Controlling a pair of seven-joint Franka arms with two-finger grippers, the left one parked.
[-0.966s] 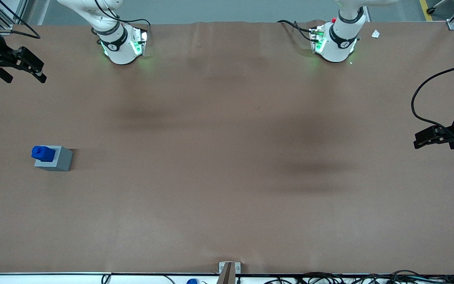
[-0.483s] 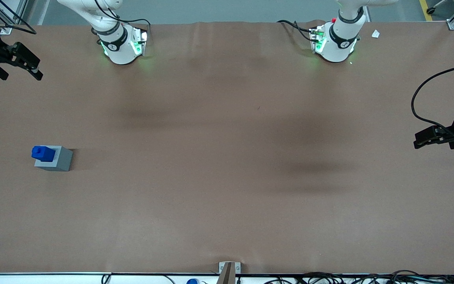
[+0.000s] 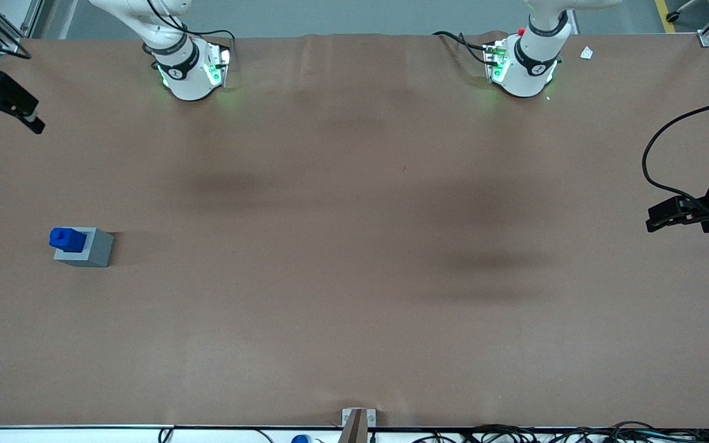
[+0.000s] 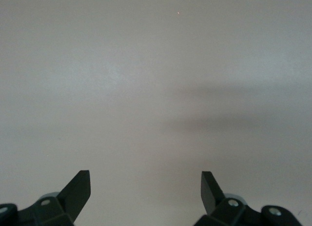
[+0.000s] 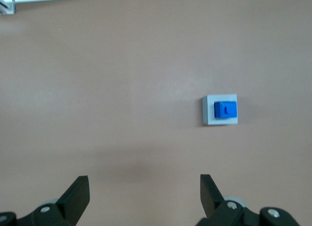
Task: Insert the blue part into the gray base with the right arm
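Observation:
The blue part (image 3: 66,239) stands in the top of the gray base (image 3: 88,248), toward the working arm's end of the table, its stud pointing up. The wrist view shows the same pair, the blue part (image 5: 225,109) seated in the gray base (image 5: 220,110). My right gripper (image 3: 5,117) hangs open high over the table edge, well away from the base and farther from the front camera. Nothing lies between its two black fingers (image 5: 78,193), and bare table shows in the gap of the right gripper (image 5: 145,196).
The brown table (image 3: 354,246) carries both arm bases (image 3: 189,67) at its rear edge. A metal bracket (image 3: 357,420) sits at the front edge, with cables along it. A small white scrap (image 3: 586,53) lies near the parked arm's base.
My right gripper has drawn back toward the table's edge at the working arm's end, sliding partly out of the front view. The blue part and gray base have not moved.

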